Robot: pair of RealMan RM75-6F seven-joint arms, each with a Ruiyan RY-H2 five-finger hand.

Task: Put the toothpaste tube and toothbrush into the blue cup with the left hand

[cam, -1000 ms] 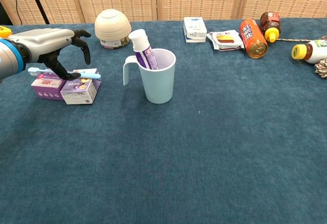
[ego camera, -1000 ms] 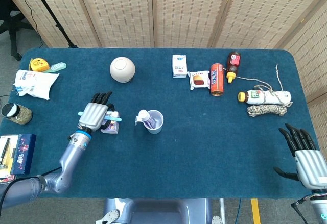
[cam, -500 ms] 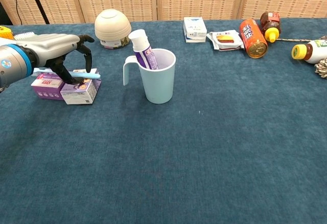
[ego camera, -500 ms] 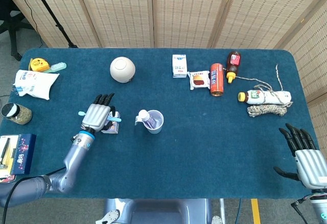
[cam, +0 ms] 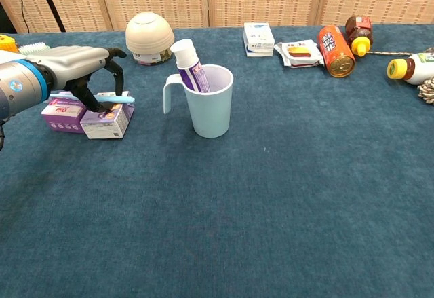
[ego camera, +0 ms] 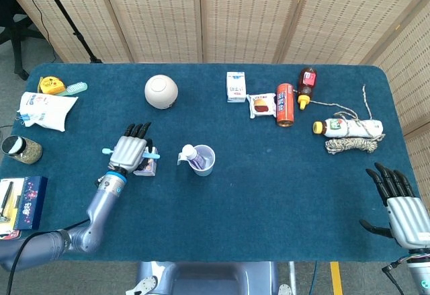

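Observation:
The light blue cup [ego camera: 205, 162] [cam: 211, 108] stands mid-table with the white and purple toothpaste tube [ego camera: 191, 154] [cam: 188, 64] leaning inside it. Left of the cup, the light blue toothbrush [ego camera: 154, 154] [cam: 119, 98] lies across two purple boxes [ego camera: 146, 168] [cam: 103, 120]. My left hand [ego camera: 127, 150] [cam: 71, 64] arches over the brush's middle, thumb down by the handle and the other fingers curled above it with a gap. The brush still rests on the boxes. My right hand [ego camera: 403, 207] hangs with spread fingers above the table's near right corner, holding nothing.
A cream bowl [ego camera: 161, 91] [cam: 149, 36] sits upside down behind the boxes. At the back right lie a white carton [ego camera: 236, 87], a snack packet [ego camera: 262, 105], an orange can [ego camera: 285, 104], a sauce bottle [ego camera: 307, 83] and a bottle with rope [ego camera: 346, 128]. A bag [ego camera: 44, 109] and a jar [ego camera: 20, 149] are far left.
My left hand has sunk lower onto the toothbrush and its fingers have curled further over the handle. The brush, cup and right hand have not moved.

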